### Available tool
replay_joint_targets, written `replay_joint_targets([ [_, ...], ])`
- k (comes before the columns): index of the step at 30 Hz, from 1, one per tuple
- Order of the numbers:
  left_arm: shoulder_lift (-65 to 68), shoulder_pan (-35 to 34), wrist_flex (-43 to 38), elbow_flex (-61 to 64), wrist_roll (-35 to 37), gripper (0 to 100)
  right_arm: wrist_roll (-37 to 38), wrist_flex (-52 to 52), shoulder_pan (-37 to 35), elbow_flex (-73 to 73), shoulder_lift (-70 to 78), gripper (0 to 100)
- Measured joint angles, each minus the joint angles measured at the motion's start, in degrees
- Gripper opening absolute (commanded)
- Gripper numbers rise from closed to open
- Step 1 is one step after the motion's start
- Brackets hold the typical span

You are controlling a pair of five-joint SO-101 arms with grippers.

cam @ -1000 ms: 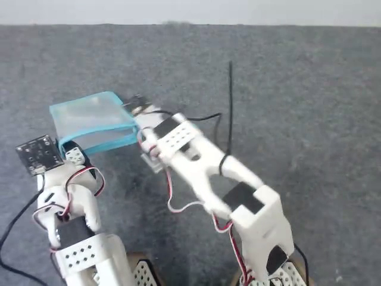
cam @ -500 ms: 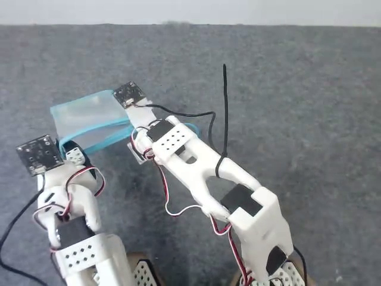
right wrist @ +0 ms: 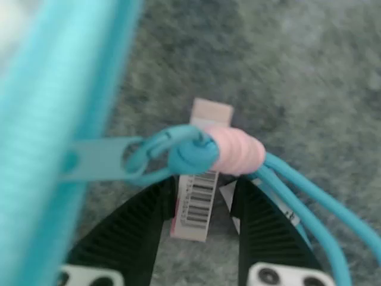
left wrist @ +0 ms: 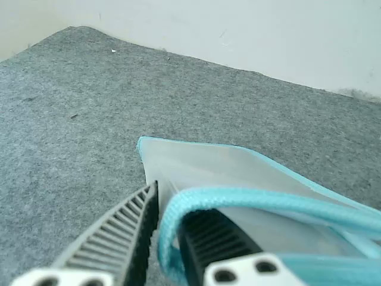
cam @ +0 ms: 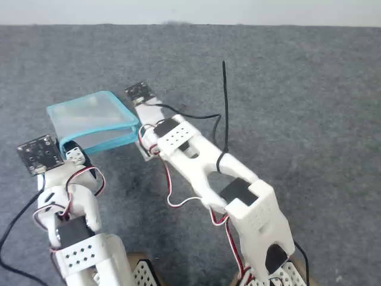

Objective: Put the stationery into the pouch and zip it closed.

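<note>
Left pincer (left wrist: pixel 169 205) clamps the pouch (cam: pixel 89 116), centre left of the frame; right pincer (right wrist: pixel 205 193) sits by the zipper pull (right wrist: pixel 98 159), grip unclear.

I see pouch (cam: pixel 89 116) on mat (cam: pixel 297 89), left of centre | left gripper (left wrist: pixel 169 205) at its near edge, rim pinched between the jaws | right gripper (right wrist: pixel 203 185) just beside its right end, eraser (right wrist: pixel 199 208) between the jaws | zip pull (right wrist: pixel 98 161) at that end, its cord (right wrist: pixel 297 185) crossing over the eraser | wall (cam: pixel 178 12) behind mat
</note>
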Motion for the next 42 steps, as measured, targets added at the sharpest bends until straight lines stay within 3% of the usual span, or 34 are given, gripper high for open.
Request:
replay_joint_targets([
  [2, 0.0, 0.0, 0.0, 0.0, 0.0, 1, -0.1, 0.9, 0.5, 0.0, 0.0, 0.0],
  [9, 0.0, 0.0, 0.0, 0.0, 0.0, 1, -0.1, 6.9, 1.9, -0.6, 0.0, 0.7],
  [17, -0.1, 3.3, 0.0, 0.9, 0.0, 1, 0.0, 26.4, 9.4, -1.1, -3.8, 0.7],
  [22, -0.1, 10.1, -0.1, 3.2, -1.3, 1, 8.9, 36.9, 13.7, 0.7, -10.5, 0.7],
  [29, -0.1, 16.5, -0.1, 4.7, -2.5, 1, 17.0, 37.9, 17.8, 15.5, -26.3, 0.7],
  [36, -0.1, 22.9, -0.2, 6.0, -2.5, 1, 23.6, 40.8, 16.7, 26.0, -50.8, 0.6],
  [42, -0.1, 25.5, -0.5, 6.1, -2.5, 1, 26.0, 46.1, 5.2, 26.2, -63.9, 0.6],
])
